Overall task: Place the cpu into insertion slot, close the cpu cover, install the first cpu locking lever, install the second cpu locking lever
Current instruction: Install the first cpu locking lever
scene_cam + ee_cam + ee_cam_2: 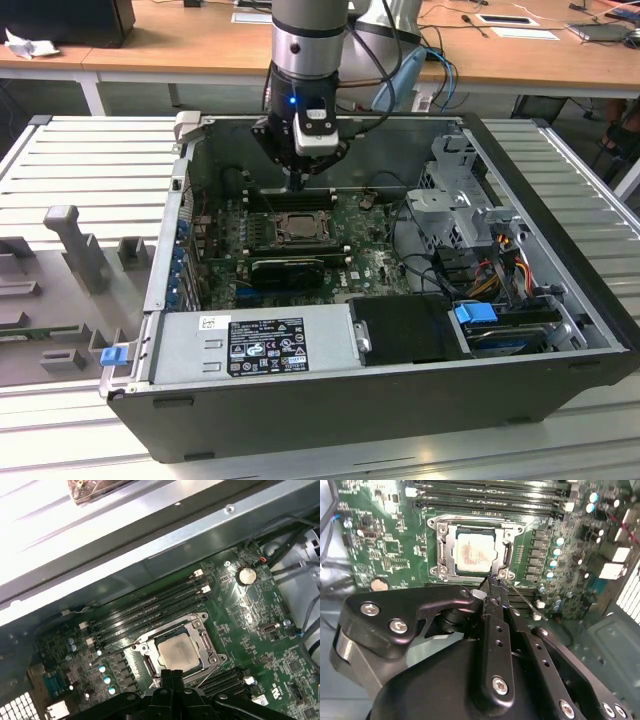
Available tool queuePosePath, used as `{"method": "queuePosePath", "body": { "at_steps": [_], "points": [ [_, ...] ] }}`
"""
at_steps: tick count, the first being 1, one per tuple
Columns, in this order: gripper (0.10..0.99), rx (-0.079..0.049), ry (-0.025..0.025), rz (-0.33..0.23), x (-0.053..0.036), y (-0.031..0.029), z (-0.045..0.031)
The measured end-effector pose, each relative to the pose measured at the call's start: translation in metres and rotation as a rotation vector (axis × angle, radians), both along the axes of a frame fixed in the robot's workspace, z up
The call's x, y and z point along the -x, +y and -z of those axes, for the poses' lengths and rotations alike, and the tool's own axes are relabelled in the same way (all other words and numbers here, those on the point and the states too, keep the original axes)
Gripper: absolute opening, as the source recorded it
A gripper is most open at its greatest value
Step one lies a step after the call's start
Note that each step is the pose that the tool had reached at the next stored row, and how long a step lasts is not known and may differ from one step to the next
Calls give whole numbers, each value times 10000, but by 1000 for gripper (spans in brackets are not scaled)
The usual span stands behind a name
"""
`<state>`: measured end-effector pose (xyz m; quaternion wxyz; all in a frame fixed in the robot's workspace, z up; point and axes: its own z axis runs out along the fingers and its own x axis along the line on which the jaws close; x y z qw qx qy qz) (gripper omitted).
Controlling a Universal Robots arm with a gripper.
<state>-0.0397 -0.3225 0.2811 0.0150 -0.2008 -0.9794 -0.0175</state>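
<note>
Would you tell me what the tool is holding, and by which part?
Nothing that I can see: the tool is shut, tips at a corner of the cpu cover, beside a thin lever.

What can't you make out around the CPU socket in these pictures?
Second wrist view: the gripper hides the cpu cover's near corner; whether it touches the thin wire lever is unclear.
First wrist view: the gripper covers the cpu cover's near edge.
Exterior view: the cpu is too small to judge its seating.

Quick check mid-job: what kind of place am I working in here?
Probably a lab or workshop: an open computer case sits on a ribbed metal bench, with wooden desks behind.
</note>
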Motion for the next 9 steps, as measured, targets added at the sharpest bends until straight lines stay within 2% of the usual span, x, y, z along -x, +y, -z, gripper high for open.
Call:
{"method": "queuePosePath", "body": {
  "at_steps": [4, 7, 9],
  "points": [
    [106, 5, 0, -843, 1, 0, 6],
    [106, 8, -1, -1781, 2, 0, 13],
    [106, 10, -6, -2196, 2, 0, 15]
  ]
}}
